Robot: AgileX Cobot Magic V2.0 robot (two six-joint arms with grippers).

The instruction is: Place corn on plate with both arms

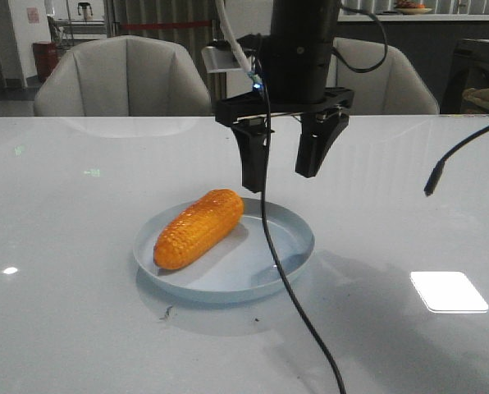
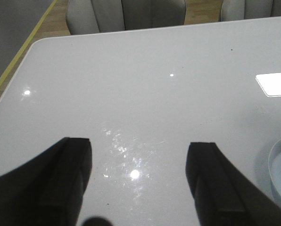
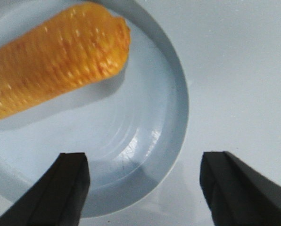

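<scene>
The corn (image 1: 198,228) lies diagonally on the pale-blue plate (image 1: 290,220), so placement looks done. The right gripper (image 1: 281,174) hangs above it, jaws open and empty. The left gripper (image 2: 138,181) is open over bare counter (image 2: 145,75), probably beside the plate. Next: withdraw upward.

Your right tool (image 1: 282,172) hangs above plate (image 1: 298,226), jaws apart, nothing between them. Corn (image 1: 199,228) fills plate's left half; right half bare. Black cable (image 1: 290,287) crosses plate's front rim. Your left tool (image 2: 138,176) over bare table (image 2: 145,84).
</scene>
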